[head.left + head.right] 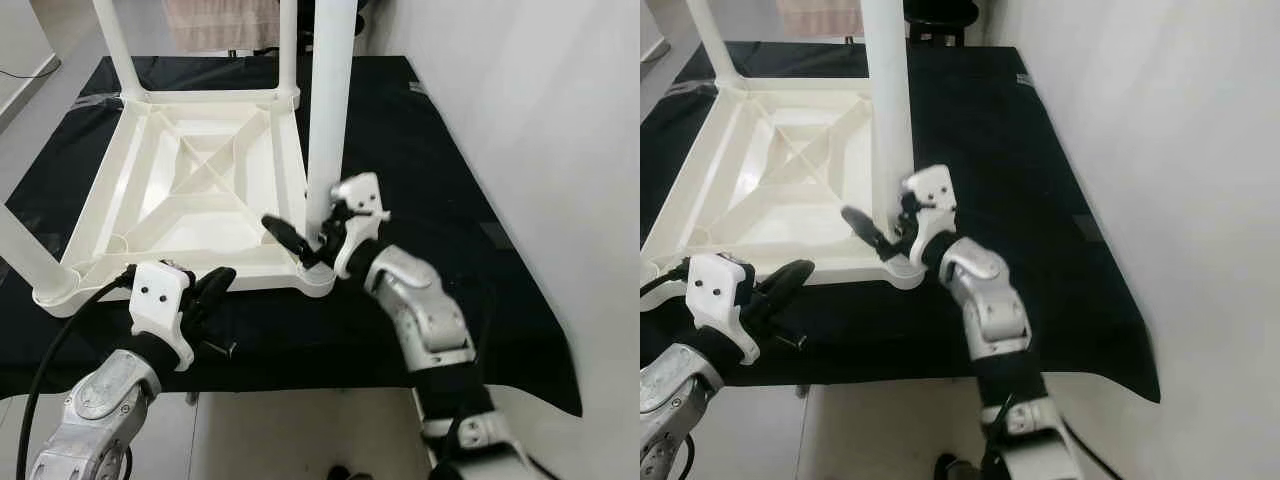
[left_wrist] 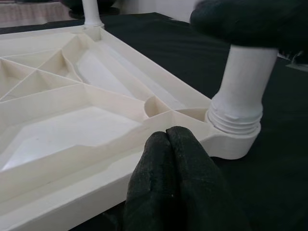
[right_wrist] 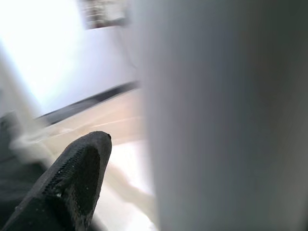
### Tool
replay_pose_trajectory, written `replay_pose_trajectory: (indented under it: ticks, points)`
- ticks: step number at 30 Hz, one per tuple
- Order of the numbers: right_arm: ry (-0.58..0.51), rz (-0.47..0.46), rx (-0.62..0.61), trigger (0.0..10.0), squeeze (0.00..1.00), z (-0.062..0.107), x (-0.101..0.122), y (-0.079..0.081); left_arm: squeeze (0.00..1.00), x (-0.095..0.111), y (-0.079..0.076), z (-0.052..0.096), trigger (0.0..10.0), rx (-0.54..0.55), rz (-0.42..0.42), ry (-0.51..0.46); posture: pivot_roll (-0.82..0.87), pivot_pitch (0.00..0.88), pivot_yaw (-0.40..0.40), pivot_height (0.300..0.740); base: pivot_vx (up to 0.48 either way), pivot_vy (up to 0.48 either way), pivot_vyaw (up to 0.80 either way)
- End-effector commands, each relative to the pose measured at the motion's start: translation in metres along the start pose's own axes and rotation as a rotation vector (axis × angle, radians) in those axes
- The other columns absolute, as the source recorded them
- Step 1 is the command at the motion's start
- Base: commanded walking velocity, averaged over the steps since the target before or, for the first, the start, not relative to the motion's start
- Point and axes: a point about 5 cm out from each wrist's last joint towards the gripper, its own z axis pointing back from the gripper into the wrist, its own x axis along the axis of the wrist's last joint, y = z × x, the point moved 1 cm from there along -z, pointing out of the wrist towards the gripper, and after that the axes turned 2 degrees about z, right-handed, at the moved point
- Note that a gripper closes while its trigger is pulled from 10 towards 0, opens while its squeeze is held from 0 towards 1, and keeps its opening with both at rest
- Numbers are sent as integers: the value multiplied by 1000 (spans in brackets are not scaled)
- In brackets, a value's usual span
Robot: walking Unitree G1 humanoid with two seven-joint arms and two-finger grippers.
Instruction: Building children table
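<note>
A: Where's the table itself?

B: The white tabletop (image 1: 190,190) lies upside down on the black-covered worktop (image 1: 420,170), with legs standing up from its corners. The leg in hand (image 1: 328,110) is upright in the near corner socket (image 2: 231,139), so its long axis runs straight up.

A: And the right gripper (image 1: 305,235)?

B: Its fingers (image 1: 285,233) are spread around the base of that leg, one on either side just above the socket. From the wrist view I can't tell whether they press it.

A: The left gripper (image 1: 210,290)?

B: Fingers closed on nothing, tips together, at the tabletop's near edge; the socket lies ahead of them and off to the robot's right.

A: So which arm works the leg?

B: The right, I'd judge; it is nearer, and seating or turning happens about that vertical axis.
</note>
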Motion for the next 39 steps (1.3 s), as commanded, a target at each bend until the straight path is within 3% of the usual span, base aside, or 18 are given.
replay_pose_trajectory:
  ticks: [1,3,7,8,9,11,12,21,23,26,30,32,33,34,36,37,38,39]
  points:
    - [-21,16,128,10000,0,-5,3,10,0,1,-2,3,10000,-8,3,2,108,222,-87,740,0,0,0]
    - [-15,111,271,10000,0,-7,10,6,0,1,-3,5,10000,-11,8,4,118,230,-86,740,0,0,0]
    - [0,167,382,10000,0,-10,16,3,0,2,-4,7,10000,-14,12,5,126,235,-88,740,0,0,0]
    - [18,176,459,8627,0,-9,16,3,0,2,-4,8,10000,-14,13,6,133,239,-91,740,0,0,0]
    - [39,165,518,1137,0,-8,14,3,0,2,-5,9,10000,-15,14,6,138,241,-92,740,0,0,0]
    - [52,155,554,1137,0,-6,13,2,0,3,-5,9,10000,-15,15,7,138,241,-92,740,0,0,0]
    - [63,143,571,0,0,-6,11,1,0,3,-6,10,10000,-16,17,7,141,243,-92,740,0,0,0]
    - [100,87,563,0,0,-1,2,-15,0,4,-7,12,10000,-19,23,9,141,255,-98,740,0,0,0]
    - [110,82,519,0,0,3,-2,-23,0,4,-7,12,10000,-19,24,9,133,255,-98,740,0,0,0]
    - [163,81,357,0,0,25,-14,-37,0,4,-7,11,10000,-18,26,9,114,259,-96,740,0,0,0]
    - [201,69,275,0,0,40,-24,-39,0,5,-6,10,10000,-18,28,9,108,261,-96,740,0,0,0]
    - [251,48,-4,0,0,50,-42,-30,0,4,-3,10,10000,-18,26,10,97,254,-102,740,0,0,0]
    - [251,48,-4,0,0,50,-42,-30,0,4,-3,10,10000,-18,26,10,97,254,-102,740,0,0,0]
    - [282,-83,-189,0,0,49,-60,3,0,4,-1,9,10000,-17,25,10,76,254,-75,740,0,0,0]
    - [282,-83,-189,0,0,49,-60,3,0,4,-1,9,10000,-17,25,10,76,254,-75,740,0,0,0]
    - [282,-157,-281,0,0,48,-66,30,0,4,1,7,10000,-16,23,11,75,252,-67,740,0,0,0]
    - [286,-129,-287,0,0,41,-67,46,0,2,3,5,10000,-16,20,14,79,237,-58,740,0,0,0]
    - [286,-129,-287,0,0,41,-67,46,0,2,3,5,10000,-16,20,14,79,237,-58,740,0,0,0]
